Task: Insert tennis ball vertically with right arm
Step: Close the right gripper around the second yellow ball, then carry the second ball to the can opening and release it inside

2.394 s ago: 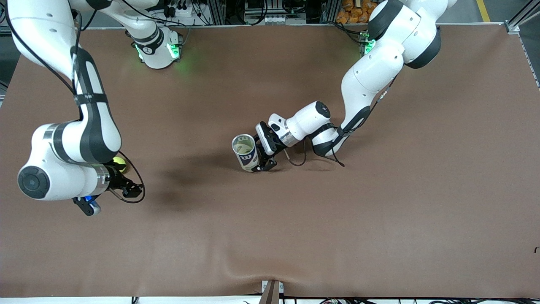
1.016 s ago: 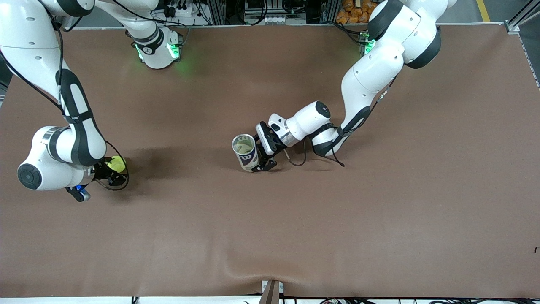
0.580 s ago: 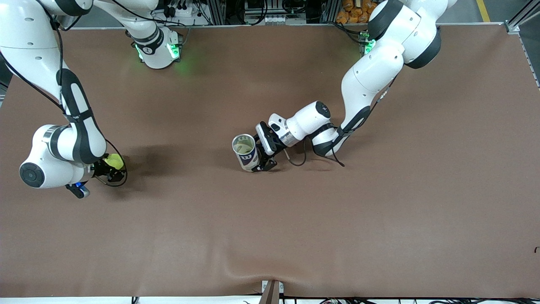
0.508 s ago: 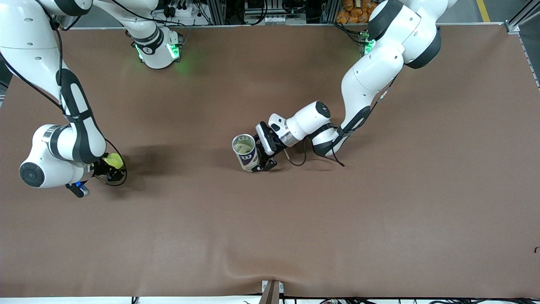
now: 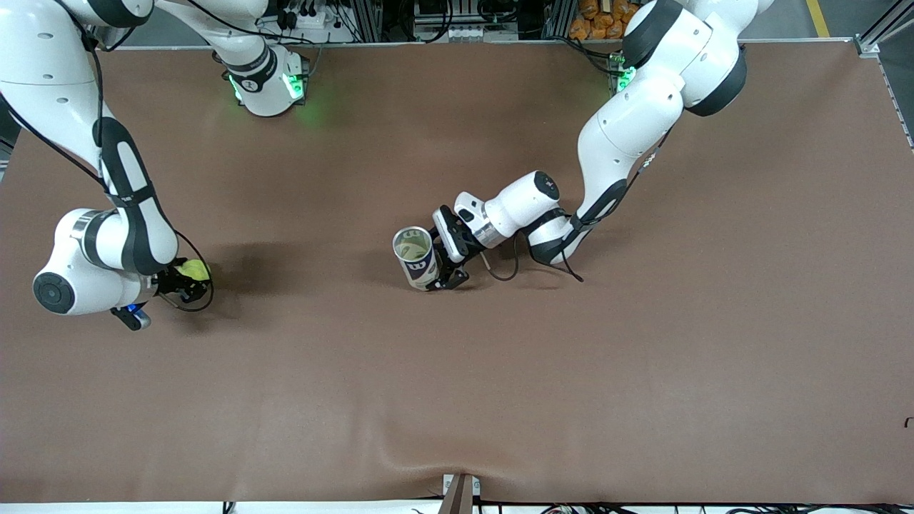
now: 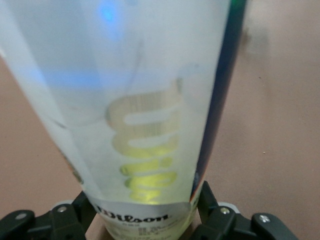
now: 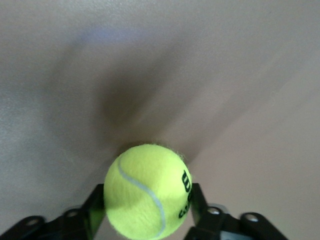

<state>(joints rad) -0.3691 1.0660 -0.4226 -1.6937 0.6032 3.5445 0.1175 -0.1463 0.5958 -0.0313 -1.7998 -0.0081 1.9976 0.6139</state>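
Note:
A yellow-green tennis ball (image 5: 194,269) sits low at the table near the right arm's end, between the fingers of my right gripper (image 5: 188,279). In the right wrist view both black fingers are just reaching the sides of the tennis ball (image 7: 148,190), and the right gripper (image 7: 147,200) is still closing on it. An open-topped ball can (image 5: 416,258) stands upright mid-table, mouth upward. My left gripper (image 5: 437,268) is shut on its lower part. Seen from the left wrist, the can (image 6: 145,110) fills the view between the left gripper (image 6: 145,212) fingers, with something yellow showing through its wall.
The brown table cover (image 5: 571,371) stretches bare between the ball and the can. A small ripple in the cover lies at its edge nearest the front camera. The left arm's wrist hangs over the table beside the can.
The right gripper has come down around the tennis ball and its fingers are closing on it. The left arm and the can have not moved.

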